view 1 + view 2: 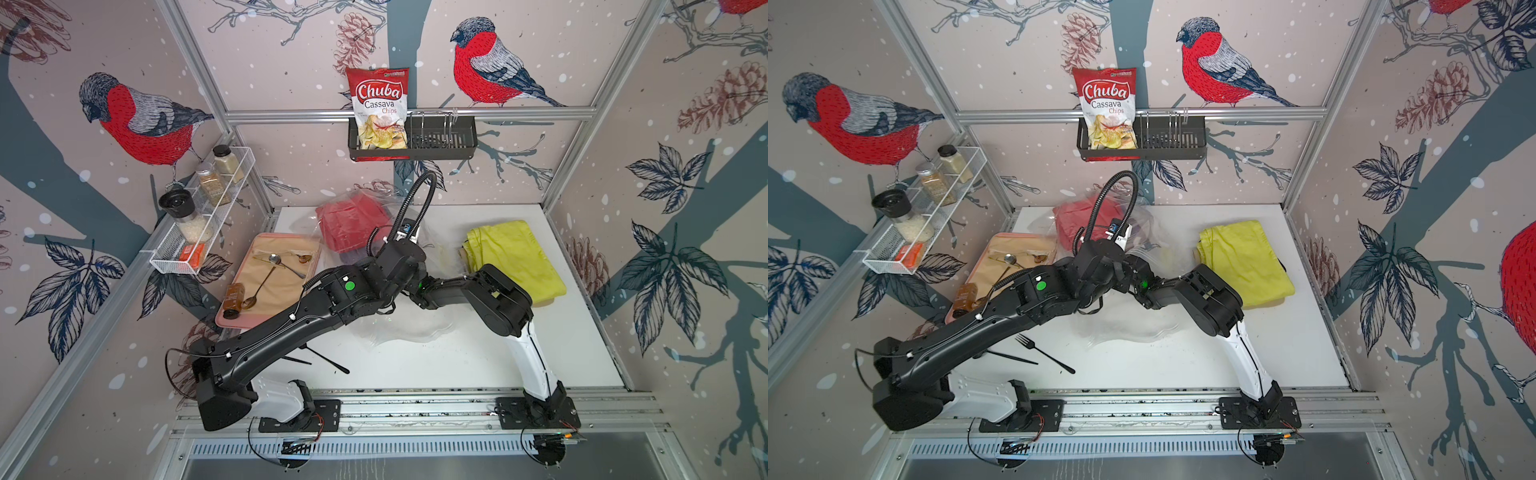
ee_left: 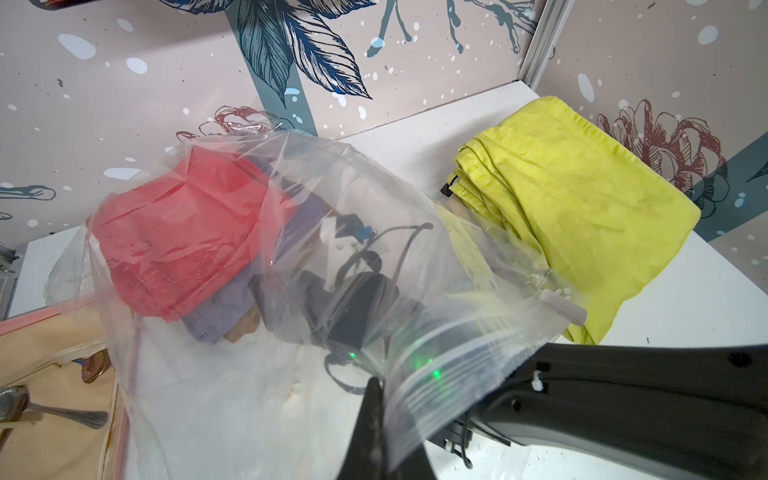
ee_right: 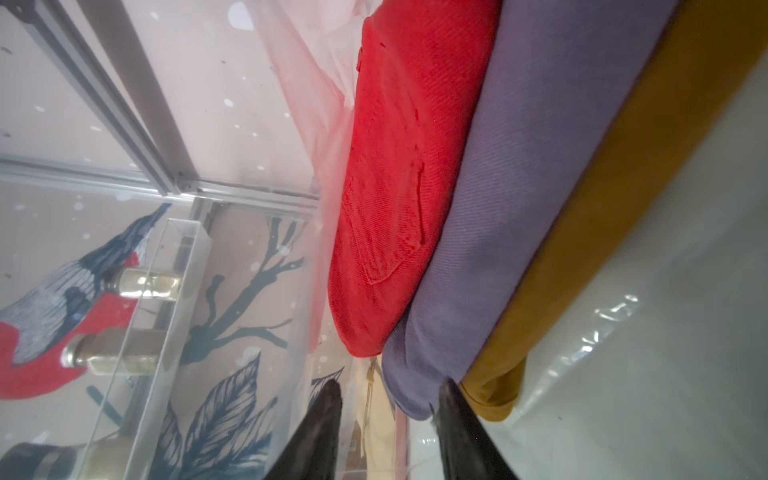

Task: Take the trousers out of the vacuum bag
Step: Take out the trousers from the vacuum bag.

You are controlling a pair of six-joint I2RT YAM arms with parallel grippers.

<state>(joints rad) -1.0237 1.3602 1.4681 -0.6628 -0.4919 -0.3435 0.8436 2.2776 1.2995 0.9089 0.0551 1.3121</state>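
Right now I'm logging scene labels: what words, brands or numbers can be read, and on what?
"Chuba": red and white foil chips packet in the black metal basket.
"Cassava Chips": same packet, under the brand.
Small green mark at the packet's top edge: too small to read.
Print on the clear spice jars and brown glass bottle: blurred, unreadable.
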